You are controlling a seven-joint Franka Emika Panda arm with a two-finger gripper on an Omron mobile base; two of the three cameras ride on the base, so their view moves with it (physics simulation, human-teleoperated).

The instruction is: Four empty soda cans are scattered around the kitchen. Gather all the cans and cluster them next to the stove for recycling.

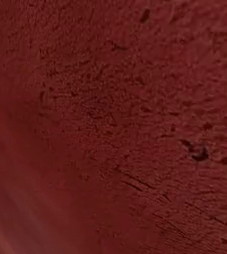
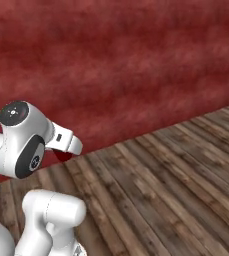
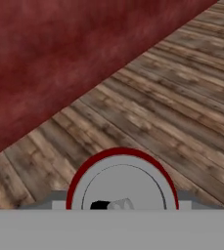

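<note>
- A red soda can [image 3: 122, 179], silver top facing the hand camera, sits clamped between the closed gripper [image 3: 122, 202] fingers.
- It hangs above wooden floor [image 2: 176, 180], beside a red wall [image 2: 116, 65].
- Probably mid-transit: keep the grip firm and the can clear of that wall.

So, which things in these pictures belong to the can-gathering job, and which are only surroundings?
Belongs to the job:
- red soda can, silver top facing the hand camera, held in the shut jaws of the gripper

Only surroundings:
- dark red wall
- wooden plank floor
</note>
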